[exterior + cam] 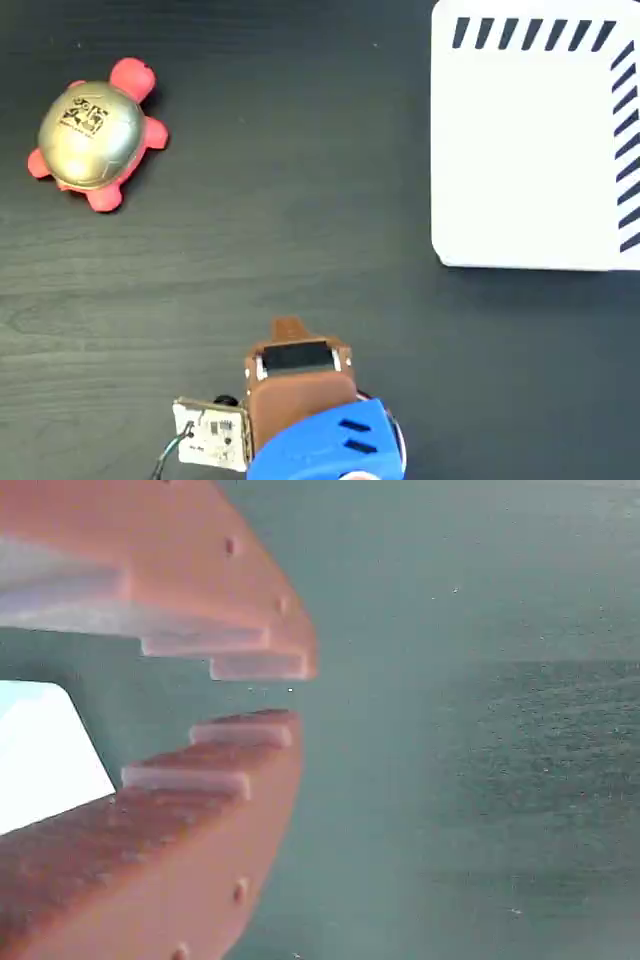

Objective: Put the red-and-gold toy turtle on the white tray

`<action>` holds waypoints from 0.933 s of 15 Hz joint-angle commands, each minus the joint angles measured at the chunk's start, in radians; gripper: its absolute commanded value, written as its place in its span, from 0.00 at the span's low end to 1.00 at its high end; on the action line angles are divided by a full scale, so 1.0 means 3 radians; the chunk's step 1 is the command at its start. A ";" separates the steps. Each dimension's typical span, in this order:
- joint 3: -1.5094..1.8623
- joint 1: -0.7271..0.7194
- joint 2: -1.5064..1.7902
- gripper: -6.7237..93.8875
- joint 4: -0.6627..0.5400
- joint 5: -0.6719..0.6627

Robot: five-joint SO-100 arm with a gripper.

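The red-and-gold toy turtle (95,135) sits on the dark table at the far left in the fixed view, its gold shell up and its coral head pointing to the upper right. The white tray (530,150), with dark-blue stripes along its top and right edges, lies at the upper right with nothing on it. My gripper (288,328) is at the bottom centre, far from both. In the wrist view the gripper (290,695) has its orange fingers (200,610) almost together, a thin slit at the tips and nothing between them. The turtle is out of the wrist view.
The dark wood-grain table (300,200) stretches bare between turtle and tray. My arm's blue body (330,445) and a small circuit board (212,432) sit at the bottom edge. A bright white patch (40,755) shows behind the fingers in the wrist view; I cannot tell what it is.
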 commanded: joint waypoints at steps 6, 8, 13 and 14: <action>-0.0020 -0.0031 0.0026 0.07 0.0041 0.0020; -0.0020 -0.0031 0.0026 0.07 0.0041 0.0020; -0.0020 -0.0133 0.0026 0.07 0.0041 -0.0072; -0.0020 -0.0133 0.0026 0.07 0.0041 -0.0072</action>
